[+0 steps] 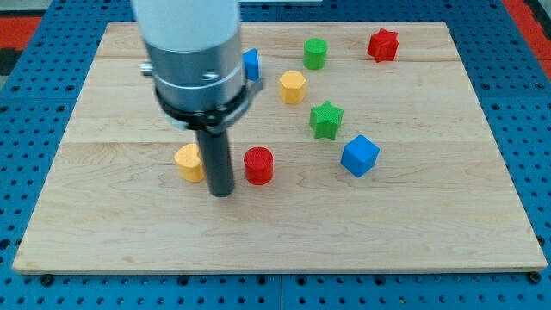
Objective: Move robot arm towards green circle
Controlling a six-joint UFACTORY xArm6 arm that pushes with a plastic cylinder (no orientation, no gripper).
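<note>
The green circle (315,53) is a short green cylinder near the view's top, right of centre, on the wooden board (430,215). My tip (222,193) rests on the board left of centre, far below and to the left of the green circle. It stands between a yellow block (188,162) on its left and a red cylinder (258,165) on its right, close to both. The arm's grey body (191,52) hides part of the board's upper left.
A yellow hexagonal block (293,87) lies just below-left of the green circle. A green star (326,119), a blue cube (359,156), a red star (382,45) and a partly hidden blue block (251,64) also sit on the board.
</note>
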